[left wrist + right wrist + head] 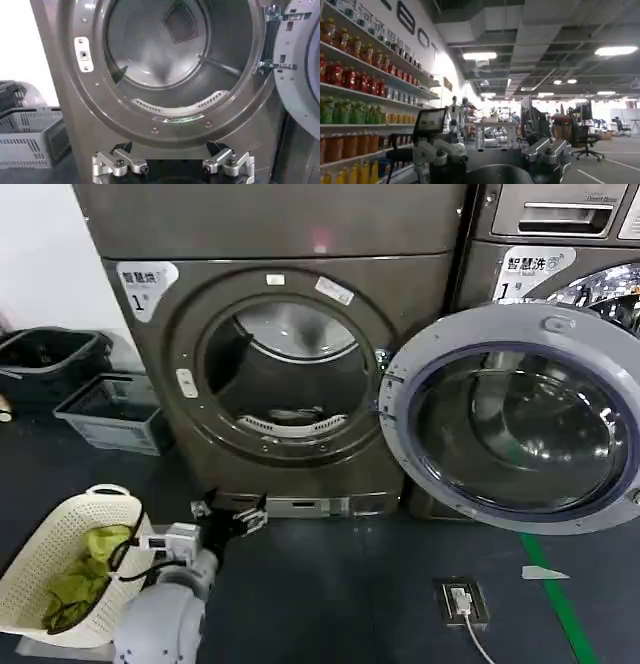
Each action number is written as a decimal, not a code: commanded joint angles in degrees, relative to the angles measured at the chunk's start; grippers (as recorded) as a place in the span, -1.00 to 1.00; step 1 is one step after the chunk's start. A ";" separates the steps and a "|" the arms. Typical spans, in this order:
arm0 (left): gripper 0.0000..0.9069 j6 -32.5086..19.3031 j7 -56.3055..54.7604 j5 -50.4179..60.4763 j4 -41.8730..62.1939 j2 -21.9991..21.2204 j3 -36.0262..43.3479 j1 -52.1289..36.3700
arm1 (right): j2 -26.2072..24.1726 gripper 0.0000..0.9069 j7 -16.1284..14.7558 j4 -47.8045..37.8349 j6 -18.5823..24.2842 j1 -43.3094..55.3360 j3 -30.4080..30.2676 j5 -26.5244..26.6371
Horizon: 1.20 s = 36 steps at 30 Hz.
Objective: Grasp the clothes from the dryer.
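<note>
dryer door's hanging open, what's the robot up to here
The robot faces the dryer, whose porthole door is swung wide open. Its left hand, fingers open, is held low in front of the machine, below the drum mouth. A small green bundle of clothes lies in the white basket. The right hand points away, open.

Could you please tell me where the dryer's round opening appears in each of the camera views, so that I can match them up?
Head view: the dryer opening sits at upper centre, with the open door swung to its right.
Left wrist view: the opening is seen close up, above the left hand.
Right wrist view: not in it; this looks into a room with shelves.
Shared landmark: the pale perforated strip at the opening's lower edge.
</note>
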 commanded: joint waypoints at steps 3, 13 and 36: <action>1.00 2.81 -0.32 -0.21 0.26 0.04 0.41 -0.44 | 0.05 1.00 0.08 0.02 0.12 -0.01 -0.21 0.06; 1.00 2.81 -0.31 -0.42 -0.03 -0.32 0.47 -0.27 | 0.55 1.00 0.97 0.60 1.51 0.34 -0.46 0.68; 1.00 2.81 -0.73 -0.50 -0.84 -0.31 0.64 0.28 | 1.67 1.00 2.19 0.96 2.37 0.57 -0.24 4.20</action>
